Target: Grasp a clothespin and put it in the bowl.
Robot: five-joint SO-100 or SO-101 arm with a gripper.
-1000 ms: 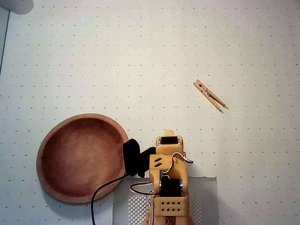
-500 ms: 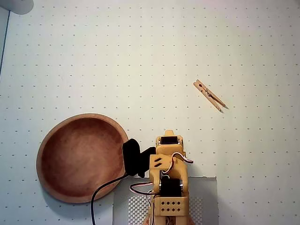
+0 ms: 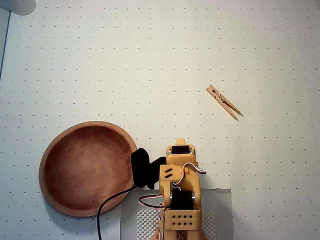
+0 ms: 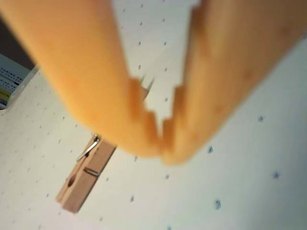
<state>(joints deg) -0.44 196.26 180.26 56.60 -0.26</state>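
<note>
The clothespin (image 3: 224, 101) is light-tan wood and lies flat and diagonal on the dotted white mat, right of centre in the overhead view. The bowl (image 3: 50, 150) is reddish-brown wood, empty, at the lower left. My orange arm (image 3: 181, 190) is folded at the bottom centre, between the two and well short of the clothespin. In the wrist view my gripper (image 4: 162, 149) fills the frame with its toothed fingertips meeting and nothing between them. The clothespin (image 4: 84, 179) lies on the mat beyond it, its middle hidden behind one finger (image 4: 86, 72).
A black camera and cable (image 3: 142, 167) hang off the arm next to the bowl's right rim. The arm's base sits on a grey patch (image 3: 220, 210) at the bottom edge. A pale round object (image 3: 17, 6) is in the top left corner.
</note>
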